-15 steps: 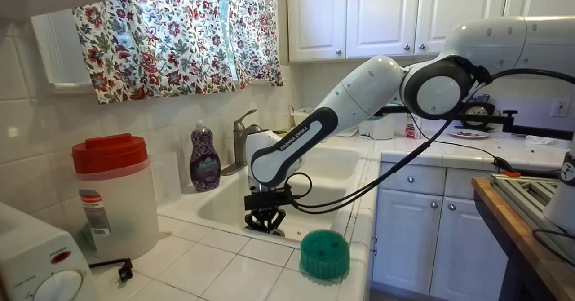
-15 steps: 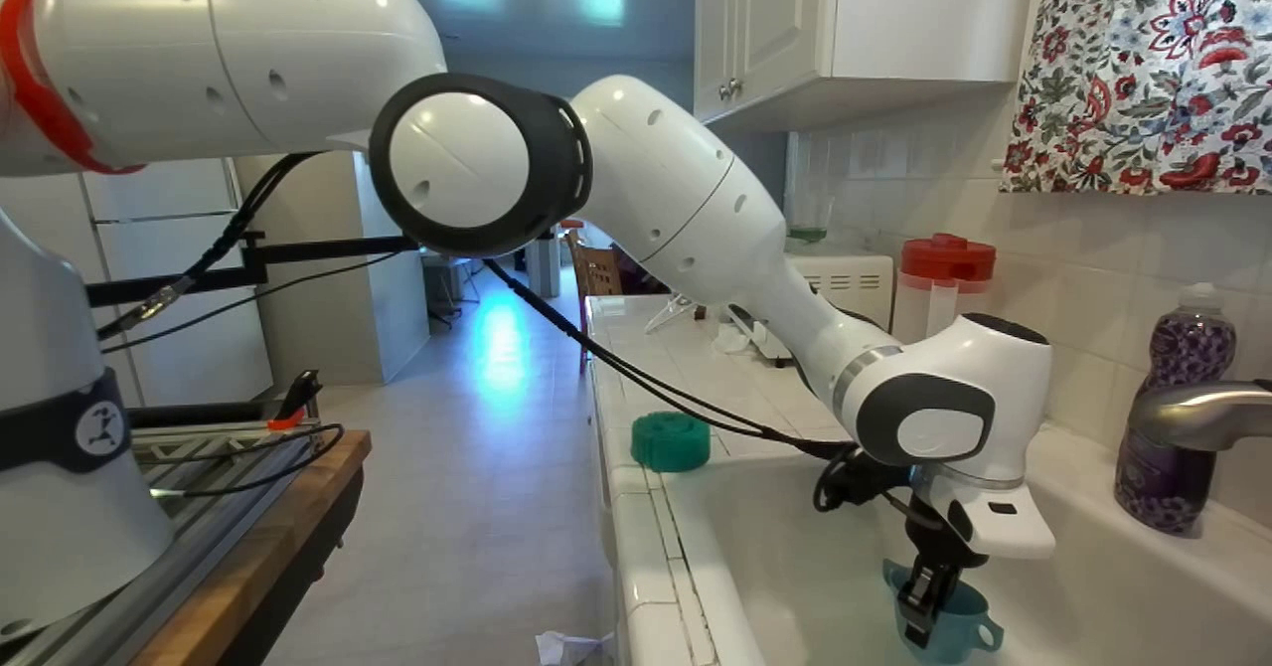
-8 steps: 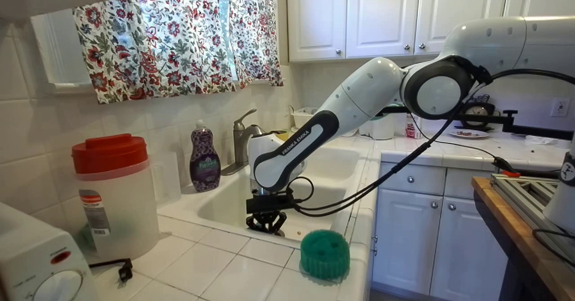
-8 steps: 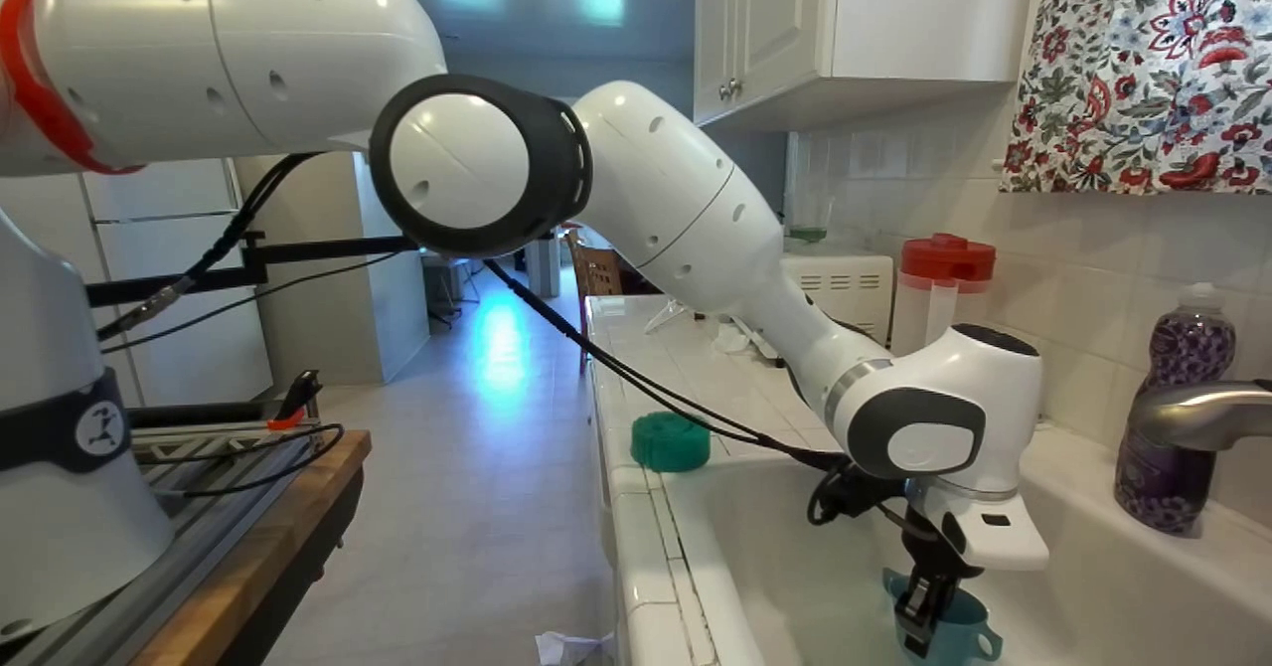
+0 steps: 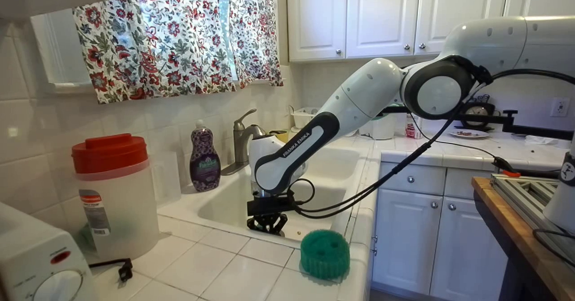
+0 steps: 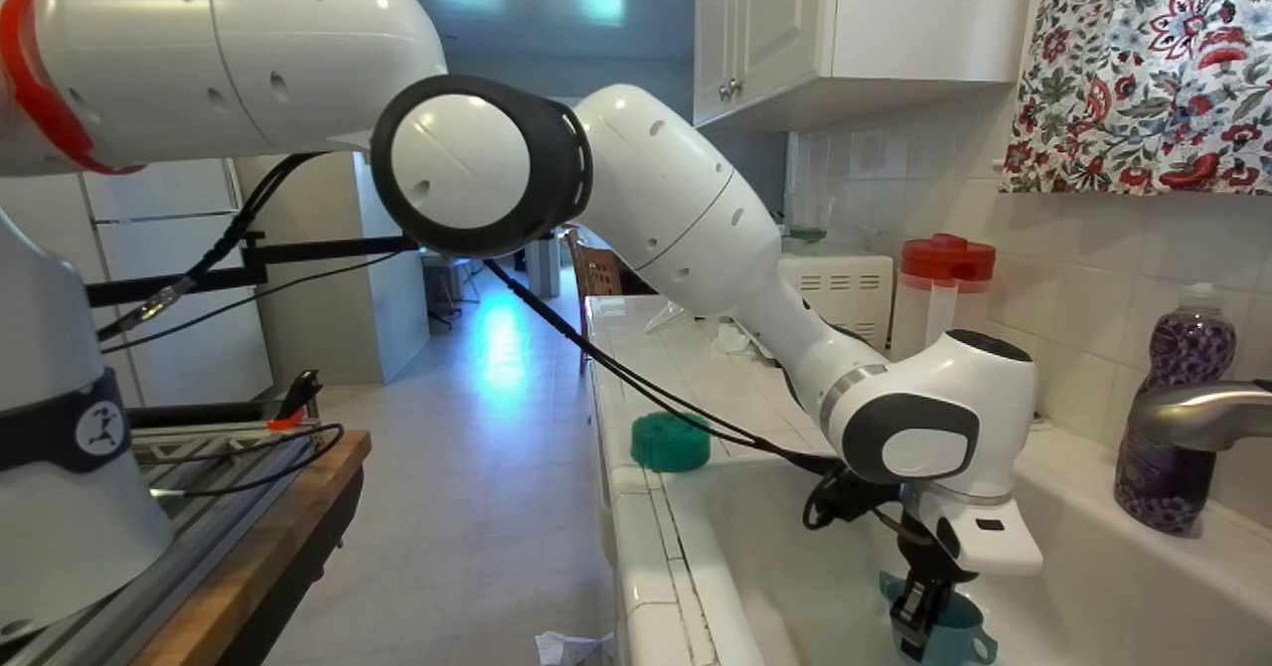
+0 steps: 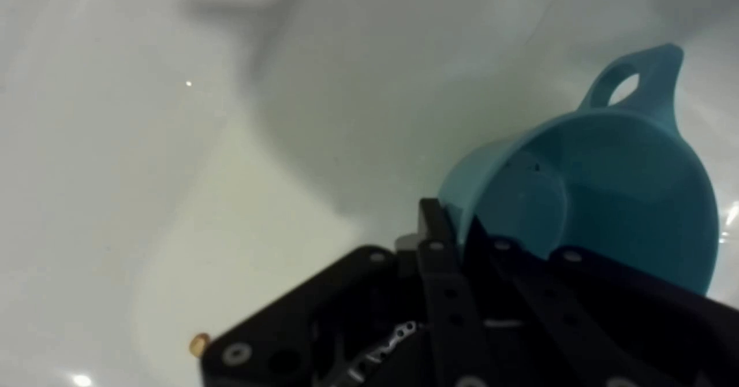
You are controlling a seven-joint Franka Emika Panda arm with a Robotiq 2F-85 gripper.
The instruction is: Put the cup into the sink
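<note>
Slightly lower than before, my Robotiq gripper (image 7: 455, 220) pinches the light-blue cup (image 7: 629, 202) by its rim, inside the white sink (image 7: 127, 179). I see dark specks (image 7: 537, 167) in the cup and a brown bit (image 7: 200, 345) near the gripper.

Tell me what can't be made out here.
Cup: base cut off by the lower edge in an exterior view.
Its rim: partly behind the gripper in the wrist view.
Dark specks inside: too small in the wrist view.
Red-lidded jug: label print too small in an exterior view.
</note>
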